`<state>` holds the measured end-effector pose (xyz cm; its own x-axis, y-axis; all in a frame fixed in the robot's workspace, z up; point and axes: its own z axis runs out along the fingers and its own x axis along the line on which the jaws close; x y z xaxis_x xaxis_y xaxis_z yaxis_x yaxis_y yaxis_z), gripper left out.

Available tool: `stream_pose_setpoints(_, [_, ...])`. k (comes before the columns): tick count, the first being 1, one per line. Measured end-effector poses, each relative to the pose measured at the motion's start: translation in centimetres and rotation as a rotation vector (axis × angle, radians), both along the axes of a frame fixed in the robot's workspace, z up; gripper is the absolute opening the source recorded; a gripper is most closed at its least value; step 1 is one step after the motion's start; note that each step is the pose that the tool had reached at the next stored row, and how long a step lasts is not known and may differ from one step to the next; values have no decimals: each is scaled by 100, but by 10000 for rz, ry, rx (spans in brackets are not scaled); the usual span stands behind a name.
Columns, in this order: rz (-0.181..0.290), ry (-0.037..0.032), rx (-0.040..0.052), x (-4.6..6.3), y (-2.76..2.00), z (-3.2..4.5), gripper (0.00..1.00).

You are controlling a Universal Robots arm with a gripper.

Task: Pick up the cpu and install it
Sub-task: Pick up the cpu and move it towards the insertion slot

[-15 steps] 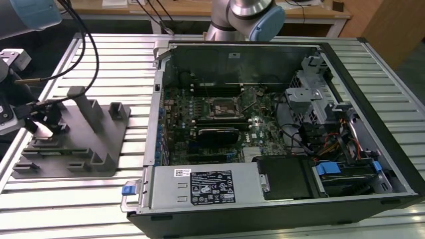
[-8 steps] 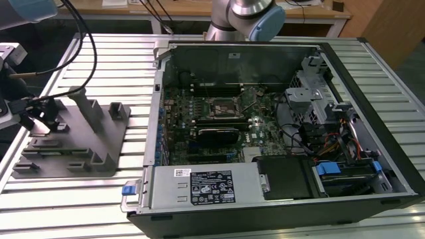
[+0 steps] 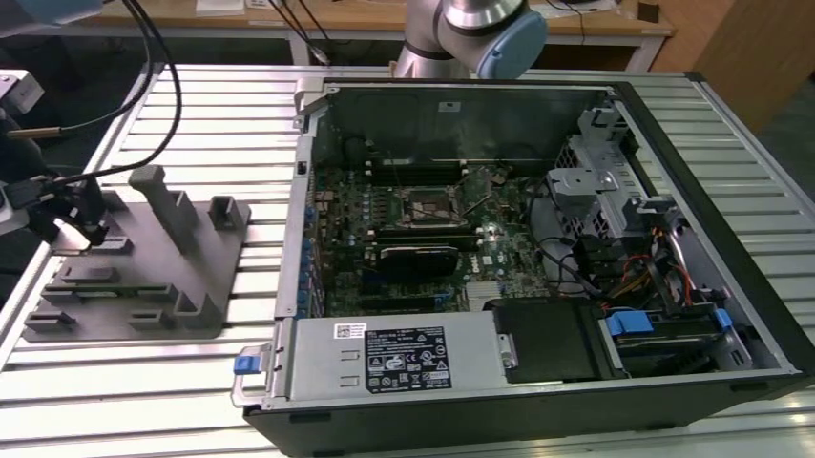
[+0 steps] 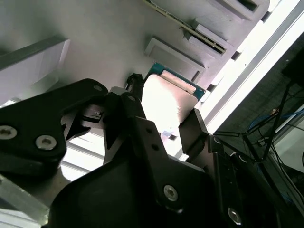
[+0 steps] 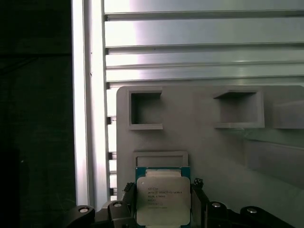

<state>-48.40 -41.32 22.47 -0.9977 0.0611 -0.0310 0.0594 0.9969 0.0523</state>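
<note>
Just over the grey tray (image 5: 209, 156) on the counter (image 5: 199, 33), the claw (image 5: 163, 190) pinches the cpu (image 5: 163, 204) by two of its sides, so I think the picking-up step is on, and the next move asks for a steady, flat hold.

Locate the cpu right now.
In both wrist views the cpu is at the gripper, at the edge of the grey tray, on the exterior view's left.

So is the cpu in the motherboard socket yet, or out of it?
Out. In both wrist views the cpu is clamped in the gripper over the grey tray, away from the motherboard socket in the exterior view.
</note>
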Motion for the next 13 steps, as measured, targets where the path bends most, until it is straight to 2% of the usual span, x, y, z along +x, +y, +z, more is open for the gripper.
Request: stream_pose_setpoints(13, [0,-30,0,0,1,201,55])
